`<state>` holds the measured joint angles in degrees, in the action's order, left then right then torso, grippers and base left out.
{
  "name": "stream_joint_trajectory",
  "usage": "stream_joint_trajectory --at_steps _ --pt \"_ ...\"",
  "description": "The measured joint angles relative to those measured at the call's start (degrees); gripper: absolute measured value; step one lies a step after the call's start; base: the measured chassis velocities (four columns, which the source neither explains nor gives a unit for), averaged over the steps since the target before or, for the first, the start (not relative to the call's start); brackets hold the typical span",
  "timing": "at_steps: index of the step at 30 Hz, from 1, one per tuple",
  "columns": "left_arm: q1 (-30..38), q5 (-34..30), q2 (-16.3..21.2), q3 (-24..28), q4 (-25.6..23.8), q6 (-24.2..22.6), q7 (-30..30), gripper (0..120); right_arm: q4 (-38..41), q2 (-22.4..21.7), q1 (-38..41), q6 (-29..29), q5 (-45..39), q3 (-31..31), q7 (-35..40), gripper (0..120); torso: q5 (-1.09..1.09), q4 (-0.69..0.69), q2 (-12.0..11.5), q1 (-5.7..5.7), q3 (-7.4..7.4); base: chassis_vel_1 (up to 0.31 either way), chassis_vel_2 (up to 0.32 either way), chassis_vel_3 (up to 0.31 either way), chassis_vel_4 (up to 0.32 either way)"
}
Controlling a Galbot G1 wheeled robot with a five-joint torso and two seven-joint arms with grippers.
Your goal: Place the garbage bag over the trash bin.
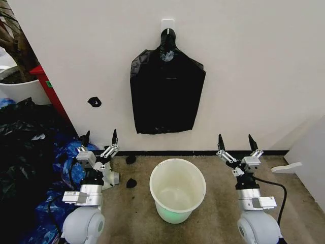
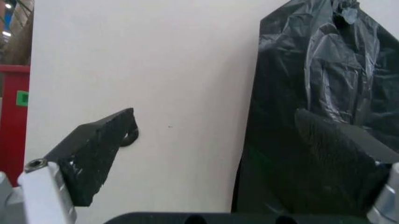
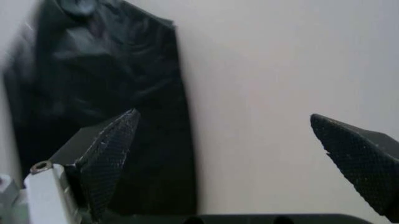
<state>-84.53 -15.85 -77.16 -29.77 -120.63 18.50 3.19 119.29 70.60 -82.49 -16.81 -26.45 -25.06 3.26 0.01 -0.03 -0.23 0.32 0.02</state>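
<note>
Against the wall hangs the garbage bag [image 1: 166, 91]; our left claw [image 1: 100, 137] and right claw [image 1: 236, 142] wait released beside the trash bin [image 1: 177, 189], so we must reach up first.

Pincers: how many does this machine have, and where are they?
2. The left pincer hangs open left of the trash bin; the right pincer hangs open to its right. Both are empty.

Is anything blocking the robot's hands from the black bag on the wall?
Nothing visible. The garbage bag hangs from a wall hook above the trash bin; left gripper and right gripper wait open below, either side.
</note>
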Motion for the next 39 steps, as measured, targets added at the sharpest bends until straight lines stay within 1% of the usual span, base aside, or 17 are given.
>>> stream_joint_trajectory --at_steps 1,2,3,4,8,11,12,13,17,20,22,24,27,31,33,34,39 --pt "0.03 0.12 -0.02 0.06 0.05 0.00 0.01 100 0.00 -0.45 0.89 0.48 -3.06 0.55 -0.94 100 0.00 0.00 0.00 0.00 0.00 0.000 0.000 0.000 0.000" --pt "0.04 0.39 -0.05 0.16 0.14 0.01 0.02 100 -0.23 -1.48 3.13 1.38 -9.34 1.86 -3.01 100 0.00 0.00 0.00 0.00 0.00 0.000 0.000 0.000 0.000" --pt "0.03 0.59 -0.08 0.18 0.23 0.02 0.05 100 -0.62 -2.08 4.96 1.97 -13.38 2.85 -4.43 100 0.00 0.01 0.00 0.00 0.00 0.000 0.000 0.000 0.000" --pt "0.03 0.59 -0.08 0.18 0.23 0.02 0.05 100 -0.62 -2.08 4.96 1.97 -13.38 2.85 -4.43 100 0.00 0.01 0.00 0.00 0.00 0.000 0.000 0.000 0.000" --pt "-0.06 0.95 0.03 -0.09 0.61 0.04 0.19 100 -3.15 -3.56 14.50 3.66 -27.55 7.57 -10.03 100 0.00 0.02 0.00 0.00 0.01 0.000 0.000 0.000 0.000" --pt "-0.05 0.97 0.17 -0.37 0.80 0.05 0.32 100 -4.15 -3.70 19.67 4.48 -32.09 10.29 -11.48 100 0.00 0.03 -0.01 0.00 0.01 0.000 0.000 0.000 0.000" --pt "0.04 0.97 0.19 -0.50 0.94 0.04 0.40 100 -4.52 -3.64 23.29 5.16 -34.79 12.40 -11.71 100 -0.01 0.02 -0.01 0.00 0.01 0.000 0.000 0.000 0.000" --pt "0.04 0.97 0.19 -0.50 0.94 0.04 0.40 100 -4.52 -3.64 23.29 5.16 -34.79 12.40 -11.71 100 -0.01 0.02 -0.01 0.00 0.01 0.000 0.000 0.000 0.000" --pt "0.26 0.98 -0.01 -0.59 1.39 0.02 0.52 100 -6.20 -3.02 30.87 6.07 -38.05 16.59 -10.62 100 0.00 -0.01 -0.01 0.00 0.01 0.000 0.000 0.000 0.000" --pt "0.28 1.07 -0.12 -0.59 1.57 0.02 0.55 100 -7.62 -2.64 34.24 6.22 -38.76 18.25 -10.11 100 -0.02 0.02 -0.01 0.00 0.01 0.000 0.000 0.000 0.000" --pt "0.29 1.10 -0.14 -0.60 1.62 0.01 0.59 100 -8.19 -2.50 35.24 6.24 -38.98 18.73 -9.97 100 -0.01 0.02 -0.01 0.00 0.01 0.000 0.000 0.000 0.000" --pt "0.42 1.25 -0.23 -0.61 1.90 -0.01 0.68 100 -13.18 -1.24 42.11 6.27 -40.80 21.38 -9.60 100 -0.02 0.02 -0.01 0.00 0.01 0.000 0.000 0.000 0.000" --pt "0.75 1.28 -0.26 -0.66 2.29 -0.08 0.83 100 -17.80 0.29 46.71 6.36 -42.23 22.68 -9.58 100 0.00 0.01 -0.01 0.01 0.01 0.000 0.000 0.000 0.000" --pt "0.93 1.31 -0.34 -0.68 2.53 -0.11 0.94 100 -20.43 1.49 49.08 6.49 -43.38 23.21 -9.16 100 -0.02 0.01 -0.01 0.01 0.01 0.000 0.000 0.000 0.000" --pt "1.02 1.64 -0.57 -0.69 2.93 -0.12 1.14 100 -24.75 4.28 52.81 7.32 -46.61 23.41 -7.36 100 -0.02 -0.01 -0.01 0.00 0.00 0.000 0.000 0.000 0.000" --pt "1.03 1.68 -0.61 -0.71 2.94 -0.12 1.19 100 -25.95 4.96 53.60 7.48 -47.05 23.37 -6.95 100 -0.01 0.01 -0.01 0.01 0.01 0.000 0.000 0.000 0.000" --pt "1.06 1.72 -0.63 -0.88 2.96 -0.12 1.45 100 -29.69 6.98 56.10 7.79 -47.99 23.22 -6.71 100 -0.01 0.00 -0.01 0.00 0.00 0.000 0.000 0.000 0.000"
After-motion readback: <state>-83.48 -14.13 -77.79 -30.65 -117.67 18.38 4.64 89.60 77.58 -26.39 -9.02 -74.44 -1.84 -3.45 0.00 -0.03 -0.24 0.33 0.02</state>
